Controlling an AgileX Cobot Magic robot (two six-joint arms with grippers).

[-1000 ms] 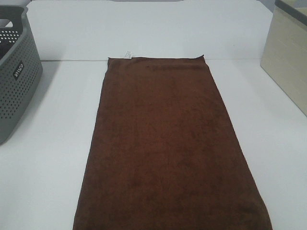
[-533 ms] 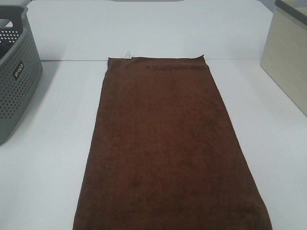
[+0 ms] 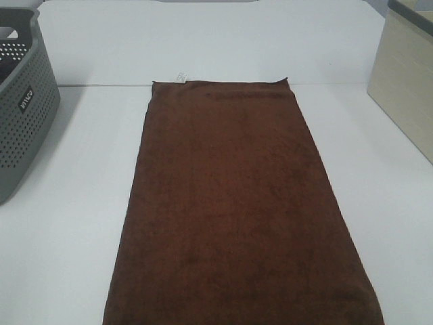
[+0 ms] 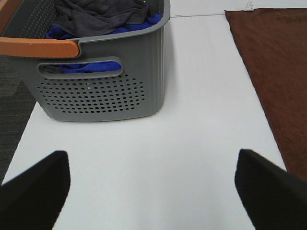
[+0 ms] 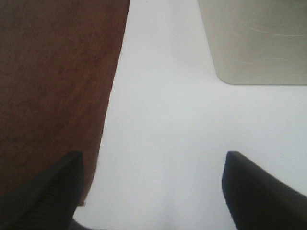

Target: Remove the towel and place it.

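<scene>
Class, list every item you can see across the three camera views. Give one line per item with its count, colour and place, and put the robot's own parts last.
towel: one, dark brown, spread flat down the middle of the table
tag: one, white, at the towel's far edge near its left corner
basket: one, grey, perforated, orange handle, at the table's left edge
clothes: a pile, dark grey and blue, inside the basket
box: one, beige, at the table's right edge
table: one, white
left gripper: one, black fingers, open over bare table
right gripper: one, black fingers, open beside the towel's edge
</scene>
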